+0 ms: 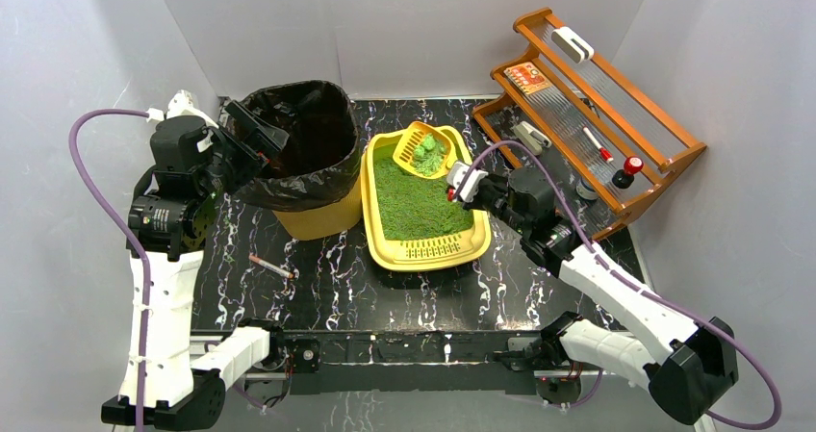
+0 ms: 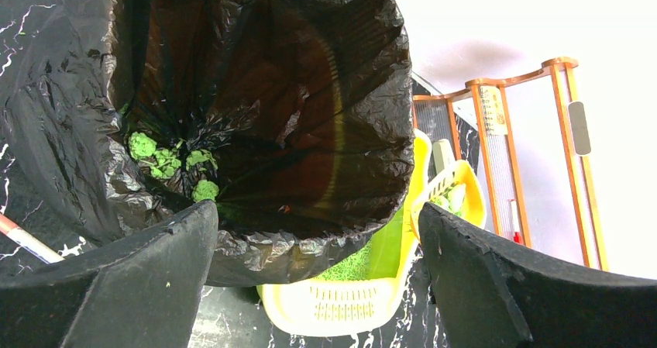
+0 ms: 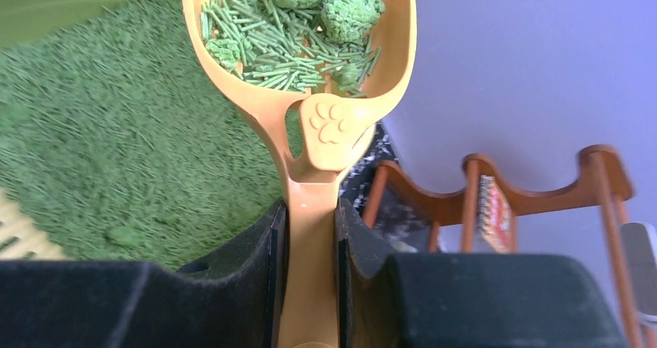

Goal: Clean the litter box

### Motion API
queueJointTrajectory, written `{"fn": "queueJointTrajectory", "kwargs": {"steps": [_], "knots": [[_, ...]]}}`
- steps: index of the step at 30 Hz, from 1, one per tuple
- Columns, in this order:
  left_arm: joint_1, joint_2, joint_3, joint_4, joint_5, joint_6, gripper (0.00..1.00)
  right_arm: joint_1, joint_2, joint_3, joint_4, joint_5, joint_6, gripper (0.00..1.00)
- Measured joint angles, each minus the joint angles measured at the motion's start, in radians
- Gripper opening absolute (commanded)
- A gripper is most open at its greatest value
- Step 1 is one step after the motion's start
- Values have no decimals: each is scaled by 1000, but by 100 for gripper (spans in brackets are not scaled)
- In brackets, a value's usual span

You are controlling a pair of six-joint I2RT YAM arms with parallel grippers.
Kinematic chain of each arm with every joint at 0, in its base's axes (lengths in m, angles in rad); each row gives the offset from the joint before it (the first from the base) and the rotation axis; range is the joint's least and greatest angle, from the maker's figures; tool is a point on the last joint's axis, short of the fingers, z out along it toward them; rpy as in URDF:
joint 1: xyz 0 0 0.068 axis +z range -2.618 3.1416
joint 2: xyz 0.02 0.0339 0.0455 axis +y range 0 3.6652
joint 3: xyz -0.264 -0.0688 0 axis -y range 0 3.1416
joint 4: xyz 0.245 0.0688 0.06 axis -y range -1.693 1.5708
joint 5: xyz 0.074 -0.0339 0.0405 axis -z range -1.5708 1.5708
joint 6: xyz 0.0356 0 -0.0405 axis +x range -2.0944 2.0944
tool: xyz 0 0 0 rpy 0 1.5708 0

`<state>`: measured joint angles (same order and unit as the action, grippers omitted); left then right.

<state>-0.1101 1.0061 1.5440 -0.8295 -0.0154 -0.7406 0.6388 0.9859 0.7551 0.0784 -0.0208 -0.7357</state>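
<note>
The yellow litter box (image 1: 383, 241) lies mid-table with green litter (image 1: 414, 201) and a slotted grate (image 1: 431, 247) at its near end; it also shows in the left wrist view (image 2: 341, 309). My right gripper (image 1: 460, 184) is shut on the handle of the orange slotted scoop (image 3: 310, 115), held above the box's far end. The scoop bowl (image 1: 426, 150) carries green clumps (image 3: 349, 7) and loose pellets. My left gripper (image 2: 318, 255) is open and empty, raised by the near left rim of the yellow bin with black bag (image 1: 298, 153). Green clumps (image 2: 166, 162) lie in the bag.
A wooden rack (image 1: 587, 105) with small tools stands at the back right, close to my right arm. A thin pen-like stick (image 1: 271, 266) lies on the black marble table (image 1: 327, 297) in front of the bin. White walls enclose the table.
</note>
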Motion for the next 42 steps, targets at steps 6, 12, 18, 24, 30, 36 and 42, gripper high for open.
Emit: {"fn": "queueJointTrajectory", "kwargs": {"steps": [6,12,18,24,30,36,42], "knots": [[0,0,0,7,0,0,98,3,-4,1,-18,71,-174,0],[0,0,-1,7,0,0,98,5,31,51,-132,136,-263,0],[0,0,-1,7,0,0,98,8,127,216,-318,135,-184,0],[0,0,-1,7,0,0,98,10,193,324,-465,126,5,0],[0,0,-1,7,0,0,98,10,210,343,-534,40,226,0],[-1,-2,-1,7,0,2,98,10,252,340,-547,-95,420,0],[-1,-2,-1,6,0,4,98,6,311,335,-564,-124,544,0]]}}
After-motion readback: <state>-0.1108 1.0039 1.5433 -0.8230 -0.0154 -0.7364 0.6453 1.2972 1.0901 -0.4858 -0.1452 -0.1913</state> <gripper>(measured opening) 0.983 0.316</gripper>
